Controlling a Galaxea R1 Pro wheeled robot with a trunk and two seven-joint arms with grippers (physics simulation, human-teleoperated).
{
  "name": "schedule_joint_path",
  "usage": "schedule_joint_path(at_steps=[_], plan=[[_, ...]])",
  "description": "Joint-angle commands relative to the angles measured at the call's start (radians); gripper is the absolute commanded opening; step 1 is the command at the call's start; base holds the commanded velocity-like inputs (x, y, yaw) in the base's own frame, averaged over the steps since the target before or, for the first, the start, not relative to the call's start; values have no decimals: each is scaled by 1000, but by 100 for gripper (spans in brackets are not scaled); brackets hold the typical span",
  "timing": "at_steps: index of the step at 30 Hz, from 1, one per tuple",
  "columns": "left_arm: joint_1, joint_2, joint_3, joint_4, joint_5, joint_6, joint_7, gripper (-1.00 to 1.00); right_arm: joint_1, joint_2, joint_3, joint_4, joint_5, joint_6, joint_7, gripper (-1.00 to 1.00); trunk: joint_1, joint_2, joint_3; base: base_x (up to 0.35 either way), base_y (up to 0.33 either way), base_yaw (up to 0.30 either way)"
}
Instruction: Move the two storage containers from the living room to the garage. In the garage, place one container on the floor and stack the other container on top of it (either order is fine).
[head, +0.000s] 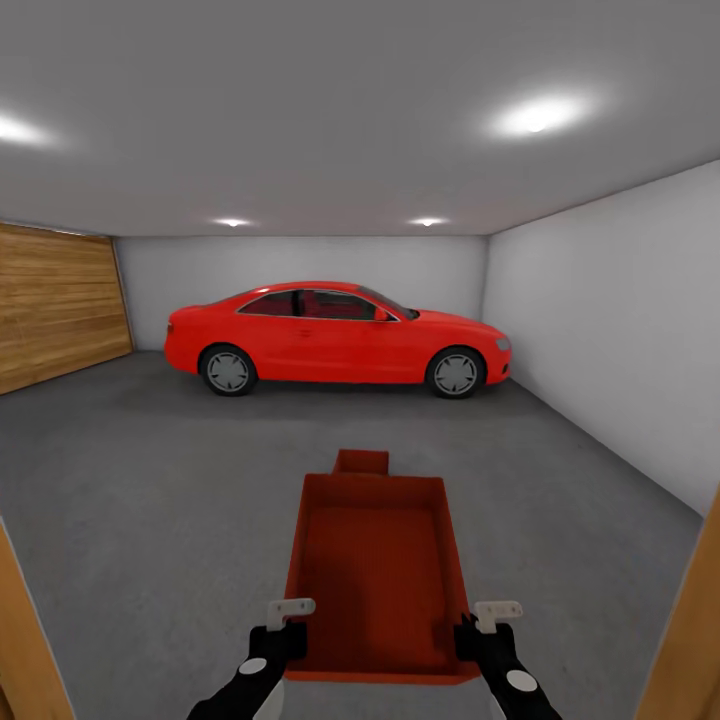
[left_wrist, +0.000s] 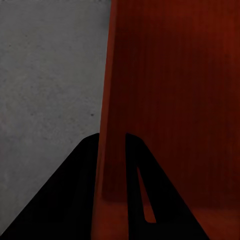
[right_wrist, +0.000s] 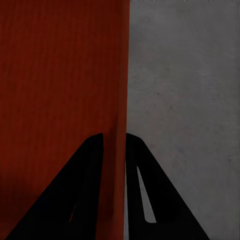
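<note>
The robot holds an orange-red storage container (head: 378, 570) out in front of it, above the grey garage floor (head: 150, 500). The left gripper (left_wrist: 112, 145) pinches the box's left wall between its two fingers. The right gripper (right_wrist: 115, 145) pinches the right wall the same way. A second box (head: 361, 461) peeks out just behind it. A red car (head: 335, 338) is parked far ahead.

Spreading wide across the garage: dark grey concrete floor (head: 150, 480). Sitting directly on it at the far wall, a red car (head: 338, 338), wheels touching the concrete.
</note>
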Motion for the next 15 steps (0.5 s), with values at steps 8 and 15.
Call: schedule_joint_path(at_steps=[8, 15], plan=[[-2, -2, 14, -38, -4, -2, -4, -100, 1, 1, 26, 8, 9, -3, 1, -100, 0, -1, 0, 25, 0, 0], [-2, -2, 14, -38, -4, -3, -4, -100, 1, 1, 26, 8, 9, -3, 1, -100, 0, -1, 0, 139, 0, 0]])
